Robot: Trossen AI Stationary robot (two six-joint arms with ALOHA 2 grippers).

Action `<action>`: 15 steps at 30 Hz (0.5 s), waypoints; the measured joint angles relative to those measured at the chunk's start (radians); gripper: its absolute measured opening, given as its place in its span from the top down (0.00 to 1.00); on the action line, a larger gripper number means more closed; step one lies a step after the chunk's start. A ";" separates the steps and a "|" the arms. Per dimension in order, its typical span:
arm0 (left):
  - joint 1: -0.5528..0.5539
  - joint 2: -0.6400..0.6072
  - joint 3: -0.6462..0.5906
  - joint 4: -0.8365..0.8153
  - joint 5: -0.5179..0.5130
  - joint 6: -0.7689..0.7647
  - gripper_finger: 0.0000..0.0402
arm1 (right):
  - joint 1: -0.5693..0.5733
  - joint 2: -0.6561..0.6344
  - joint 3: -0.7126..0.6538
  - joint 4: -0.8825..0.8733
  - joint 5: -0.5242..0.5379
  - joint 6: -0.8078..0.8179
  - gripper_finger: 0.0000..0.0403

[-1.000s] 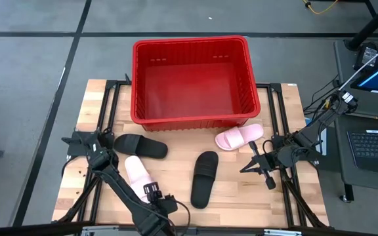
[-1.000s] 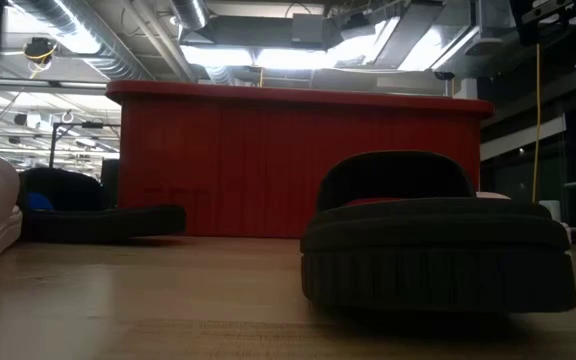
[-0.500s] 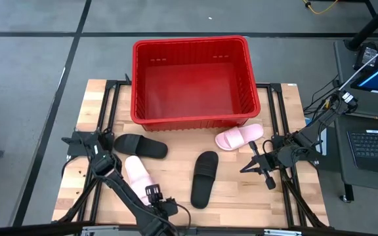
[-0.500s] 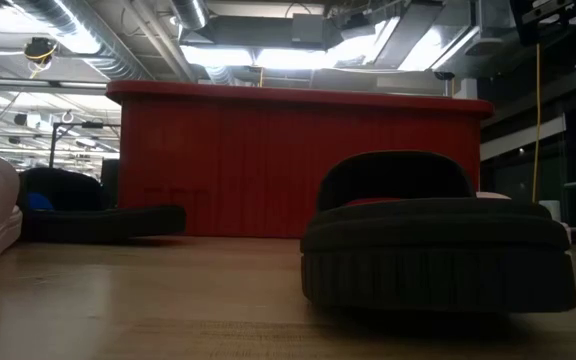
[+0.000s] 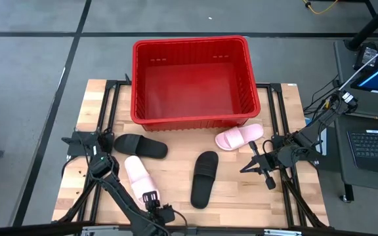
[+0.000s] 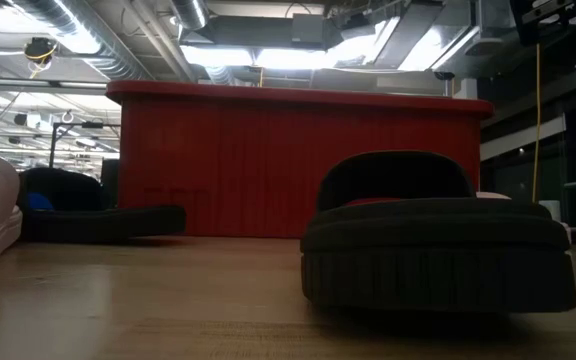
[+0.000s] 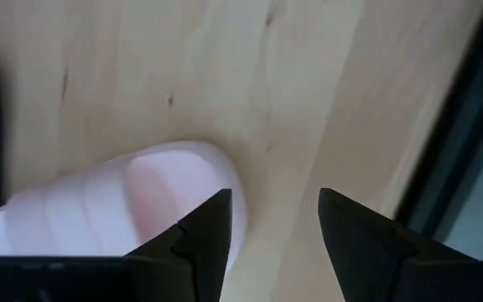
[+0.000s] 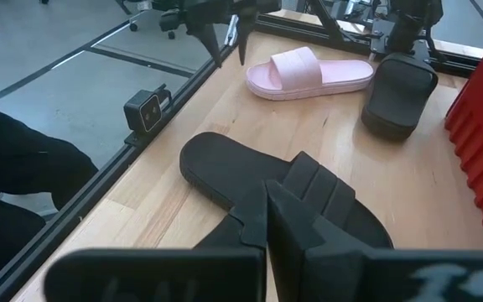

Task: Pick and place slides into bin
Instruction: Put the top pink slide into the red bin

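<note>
Slides all sit on the table, none in the bin [image 5: 192,78] yet: one pink slide [image 5: 136,174] front-left, black slide [image 5: 140,145] beside it nearer the bin, another black one [image 5: 204,178] mid-table, second pink [image 5: 239,137] just by the bin's front-right corner. Your left gripper [image 5: 151,199] hangs w/ fingers released right at the front-left pink slide's near end, so I'd judge you're at the approach/pick step; next you need to get the fingers astride that slide, clench, lift over the bin rim & drop. Right gripper [image 5: 262,165] waits clenched on nothing at the right, beyond the mid black slide.
</note>
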 joint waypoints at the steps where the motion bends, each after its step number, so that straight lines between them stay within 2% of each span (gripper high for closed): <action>1: 0.000 0.000 0.000 0.015 0.000 -0.002 0.57 | 0.000 0.000 0.000 0.000 0.000 0.000 0.99; 9: 0.000 0.000 0.000 0.048 -0.001 -0.029 0.57 | 0.000 0.000 0.000 -0.001 0.000 -0.002 0.99; 15: -0.012 -0.001 0.000 -0.026 0.000 -0.045 0.57 | 0.000 0.000 0.000 -0.001 0.000 -0.003 0.99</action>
